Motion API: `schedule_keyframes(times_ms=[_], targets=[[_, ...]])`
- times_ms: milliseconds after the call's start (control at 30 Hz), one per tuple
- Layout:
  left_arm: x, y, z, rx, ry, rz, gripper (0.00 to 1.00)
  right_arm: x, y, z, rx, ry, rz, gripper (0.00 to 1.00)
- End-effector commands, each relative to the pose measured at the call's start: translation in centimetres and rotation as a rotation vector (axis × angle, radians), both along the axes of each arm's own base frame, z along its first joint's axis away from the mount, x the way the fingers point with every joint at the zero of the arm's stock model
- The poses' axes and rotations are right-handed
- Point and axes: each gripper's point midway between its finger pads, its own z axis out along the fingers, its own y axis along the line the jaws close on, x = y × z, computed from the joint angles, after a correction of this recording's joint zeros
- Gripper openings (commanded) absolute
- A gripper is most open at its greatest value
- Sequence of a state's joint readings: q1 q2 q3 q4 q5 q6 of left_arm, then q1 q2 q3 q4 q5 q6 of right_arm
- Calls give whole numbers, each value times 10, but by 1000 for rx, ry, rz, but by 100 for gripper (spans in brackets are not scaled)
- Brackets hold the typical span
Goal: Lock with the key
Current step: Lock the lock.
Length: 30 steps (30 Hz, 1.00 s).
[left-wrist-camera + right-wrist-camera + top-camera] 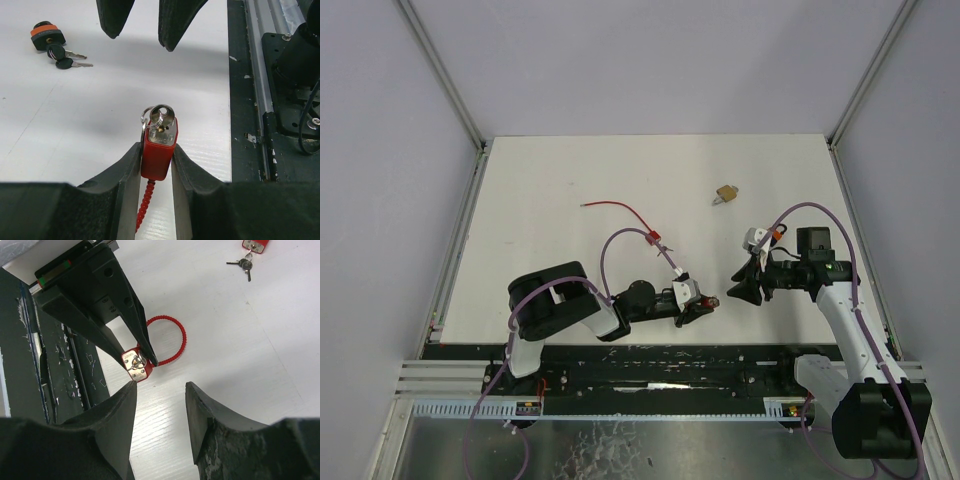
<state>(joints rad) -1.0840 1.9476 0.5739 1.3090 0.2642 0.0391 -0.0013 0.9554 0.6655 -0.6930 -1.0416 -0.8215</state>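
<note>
White table (570,180), near edge: my left gripper (156,147) is clamped on the red padlock (136,365), key (163,121) in its face. Right gripper (160,387) hangs with jaws apart just beside it. Risk: I pinch the ring (144,116), not the key, and twist the red padlock loose.

I see a white table (550,180). A small brass padlock (725,193) lies toward its far side, with a thin red cable (618,208) to its left. An orange-topped padlock (47,36) with two keys (72,59) also rests there.
</note>
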Motion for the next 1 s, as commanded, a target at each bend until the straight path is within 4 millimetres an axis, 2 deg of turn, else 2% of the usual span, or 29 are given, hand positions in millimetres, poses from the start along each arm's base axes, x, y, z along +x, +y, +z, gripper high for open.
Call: schedule_keyframes(times_ms=[0, 967], targets=[[-4, 1, -2, 2, -9, -13, 0, 2, 4, 16, 33, -46, 26, 50], [-3, 1, 2, 22, 1, -11, 0, -3, 8, 22, 61, -46, 58, 50]])
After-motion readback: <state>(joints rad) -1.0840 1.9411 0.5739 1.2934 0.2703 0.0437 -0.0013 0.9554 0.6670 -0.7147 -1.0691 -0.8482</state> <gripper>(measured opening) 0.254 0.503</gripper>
